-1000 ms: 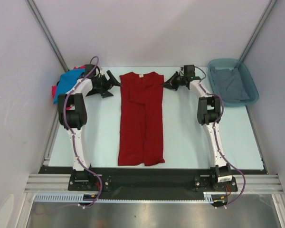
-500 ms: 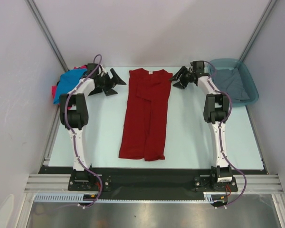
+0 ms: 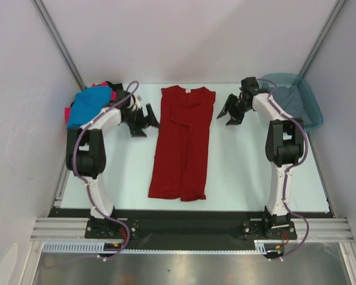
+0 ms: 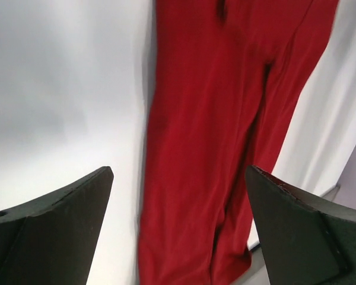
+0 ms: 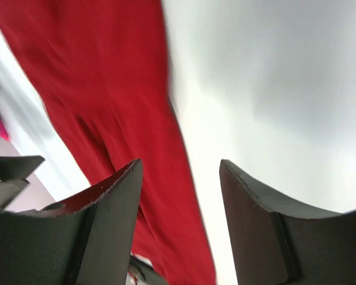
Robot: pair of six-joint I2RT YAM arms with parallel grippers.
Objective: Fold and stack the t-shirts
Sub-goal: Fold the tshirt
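Top: red shirt (image 3: 183, 142) lies flat mid-table (image 3: 243, 172), folded into a long narrow strip, collar at the far end. Left gripper (image 3: 148, 122) is just left of the strip's upper part, jaws wide, empty. Right gripper (image 3: 225, 119) is just right of the collar end, jaws apart, empty. Blue shirt (image 3: 86, 107) and pink shirt (image 3: 99, 85) are heaped in the far-left corner. Grey shirt (image 3: 293, 101) is in the tub (image 3: 310, 98), far right.

Left wrist: fingers (image 4: 53, 231) spread wide with nothing between them. Red strip on the table beyond, blurred.

Right wrist: fingers (image 5: 101, 225) apart, nothing gripped. Shirt edge is beyond the left finger, bare table to the right.
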